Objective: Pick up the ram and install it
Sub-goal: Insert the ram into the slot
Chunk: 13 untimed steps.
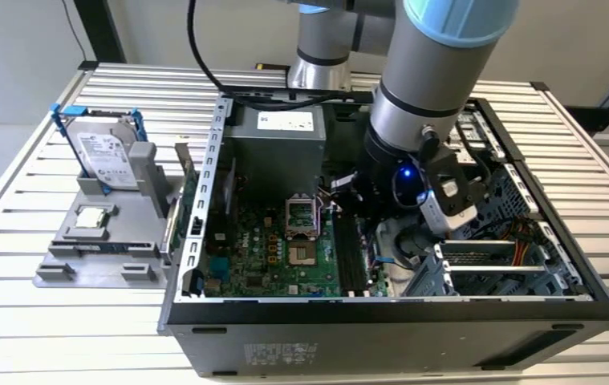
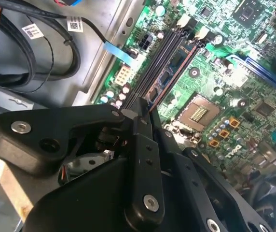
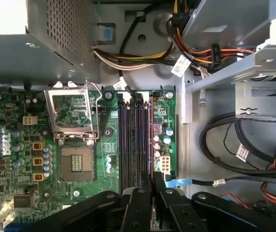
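Exterior view: silver slatted metal worktop point(image 1: 26, 321) bearing a black open-sided computer case point(image 1: 390, 309); grey-and-blue jointed robot arm point(image 1: 432, 72) reaching down into the case, above the green motherboard point(image 1: 272, 249); grey boxy power supply point(image 1: 278, 140) at the case's far end. Toward the exterior view's left, apart from the case, a grey plastic fixture point(image 1: 90, 257); in it, upright, a silver boxy hard drive in a blue frame point(image 1: 106, 152); below that, lying flat, a small square silver processor chip point(image 1: 92, 216).

Both wrist views: black two-fingered pincer point(image 3: 153, 181) point(image 2: 145, 104), fingers drawn close and pinching the ram between them; the ram point(image 3: 150, 140) point(image 2: 174, 70), seen edge-on as a thin dark reddish line, running out from the fingertips along the row of long black memory slots point(image 3: 133, 140) point(image 2: 162, 63); it is held above the slots; which slot it is over cannot be told. Socket frame hinged open in the first wrist view. Bundled black, yellow and orange cables point(image 3: 128, 58) beside the perforated metal box.
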Motion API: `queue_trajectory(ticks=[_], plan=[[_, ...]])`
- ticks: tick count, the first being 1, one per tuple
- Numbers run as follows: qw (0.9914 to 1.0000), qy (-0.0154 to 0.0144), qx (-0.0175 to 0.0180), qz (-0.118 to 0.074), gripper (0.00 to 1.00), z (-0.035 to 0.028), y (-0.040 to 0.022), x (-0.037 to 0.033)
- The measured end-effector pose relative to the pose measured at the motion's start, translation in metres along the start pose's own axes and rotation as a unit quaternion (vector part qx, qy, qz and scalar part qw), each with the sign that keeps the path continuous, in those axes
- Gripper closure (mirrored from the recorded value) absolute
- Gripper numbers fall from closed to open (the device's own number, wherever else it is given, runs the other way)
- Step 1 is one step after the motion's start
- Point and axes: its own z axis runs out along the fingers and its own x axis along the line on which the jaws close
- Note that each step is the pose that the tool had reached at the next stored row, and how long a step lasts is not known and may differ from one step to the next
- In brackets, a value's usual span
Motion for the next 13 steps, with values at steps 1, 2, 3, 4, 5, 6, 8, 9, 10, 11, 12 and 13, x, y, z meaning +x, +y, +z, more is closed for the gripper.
queue_trajectory(ticks=[1, 2, 3, 4, 5, 6, 8, 9, 10, 11, 12, 13], plan=[[1.00000, 0.0000, 0.0000, 0.000, 1.00, 0.0018, 0.0000, 0.0000], [1.00000, 0.0000, 0.0001, 0.000, 1.00, 0.0037, -0.0001, 0.0001], [1.00000, 0.0000, 0.0002, 0.000, 1.00, 0.0054, -0.0002, 0.0000], [1.00000, 0.0000, 0.0002, 0.000, 1.00, 0.0073, -0.0003, 0.0001], [1.00000, -0.0001, 0.0002, 0.001, 1.00, 0.0091, -0.0003, 0.0001], [1.00000, -0.0001, 0.0002, 0.001, 1.00, 0.0109, -0.0004, 0.0001], [1.00000, -0.0001, 0.0002, 0.001, 1.00, 0.0145, -0.0005, 0.0000], [1.00000, -0.0001, 0.0002, 0.001, 1.00, 0.0164, -0.0006, -0.0002], [1.00000, -0.0001, 0.0002, 0.001, 1.00, 0.0181, -0.0007, -0.0003], [1.00000, -0.0001, 0.0002, 0.001, 1.00, 0.0200, -0.0007, -0.0004], [1.00000, -0.0001, 0.0002, 0.001, 1.00, 0.0218, -0.0009, -0.0006], [1.00000, -0.0001, 0.0002, 0.001, 1.00, 0.0236, -0.0011, -0.0007]])
